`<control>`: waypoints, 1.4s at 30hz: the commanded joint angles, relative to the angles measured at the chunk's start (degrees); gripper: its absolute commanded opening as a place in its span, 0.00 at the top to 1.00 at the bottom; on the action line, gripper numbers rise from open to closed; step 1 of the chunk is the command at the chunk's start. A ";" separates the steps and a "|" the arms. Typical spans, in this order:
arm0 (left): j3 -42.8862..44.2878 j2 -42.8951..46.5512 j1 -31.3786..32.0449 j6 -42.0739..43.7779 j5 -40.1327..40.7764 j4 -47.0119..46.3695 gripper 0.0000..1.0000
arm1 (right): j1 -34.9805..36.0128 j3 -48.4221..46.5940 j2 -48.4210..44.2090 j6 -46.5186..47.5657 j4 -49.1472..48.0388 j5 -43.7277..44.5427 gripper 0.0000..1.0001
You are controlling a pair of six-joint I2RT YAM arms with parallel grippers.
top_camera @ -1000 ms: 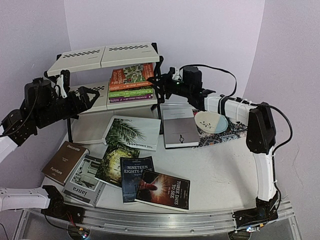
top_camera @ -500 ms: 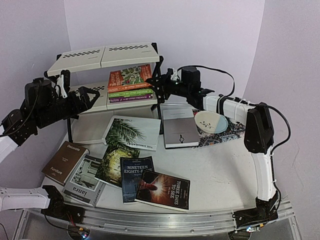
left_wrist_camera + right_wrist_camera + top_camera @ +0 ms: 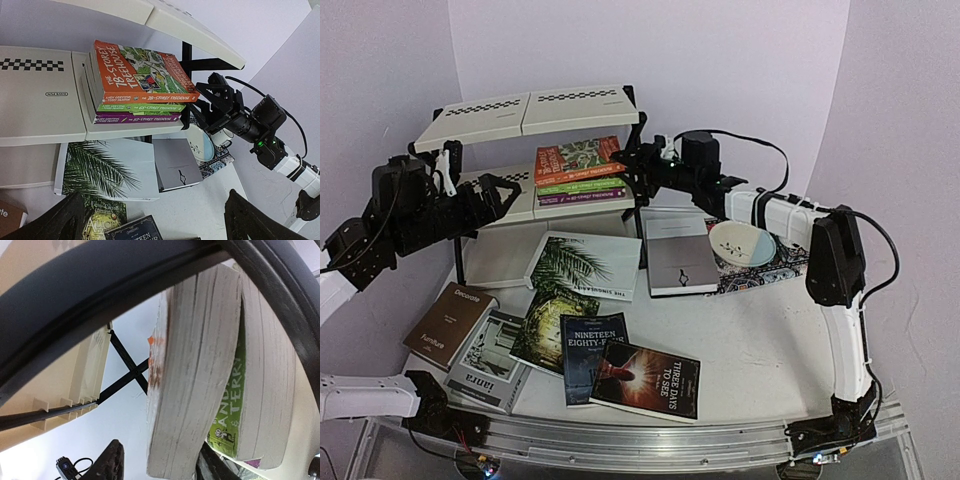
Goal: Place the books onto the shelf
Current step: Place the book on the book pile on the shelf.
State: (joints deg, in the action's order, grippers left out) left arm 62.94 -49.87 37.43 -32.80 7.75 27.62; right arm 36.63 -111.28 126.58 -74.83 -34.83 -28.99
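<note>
Orange 78-Storey Treehouse book (image 3: 142, 70) lies atop 2 other Treehouse books (image 3: 137, 113) on the shelf (image 3: 530, 112); right gripper (image 3: 632, 168) fingers apart around its end, left gripper (image 3: 503, 192) spread wide

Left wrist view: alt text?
Three Treehouse books, orange on green on purple, lie stacked on the lower tier of the shelf, with the right gripper at the stack's end. Below lie a palm-leaf book and a grey book.

1 overhead, 2 wrist (shelf (image 3: 530, 112) shared)
</note>
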 commanded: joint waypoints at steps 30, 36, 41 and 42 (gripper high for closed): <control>0.28 0.45 -0.25 1.10 1.52 -0.38 0.02 | 0.07 -0.71 -4.12 8.13 3.33 3.73 0.28; 0.28 0.47 -0.25 1.24 1.59 -0.37 0.02 | 0.75 -3.50 -3.15 8.47 6.48 3.23 0.28; 0.03 0.56 -0.25 1.26 1.65 -0.45 0.02 | 1.77 -1.52 -5.83 8.38 12.35 9.03 0.28; 0.07 0.51 -0.25 1.21 1.68 -0.46 0.02 | 2.10 -1.30 -6.03 7.95 12.35 9.67 0.28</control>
State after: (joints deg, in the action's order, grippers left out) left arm 62.89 -49.78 37.43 -32.75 8.32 27.64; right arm 37.53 -112.12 124.18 -67.26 -25.35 -24.02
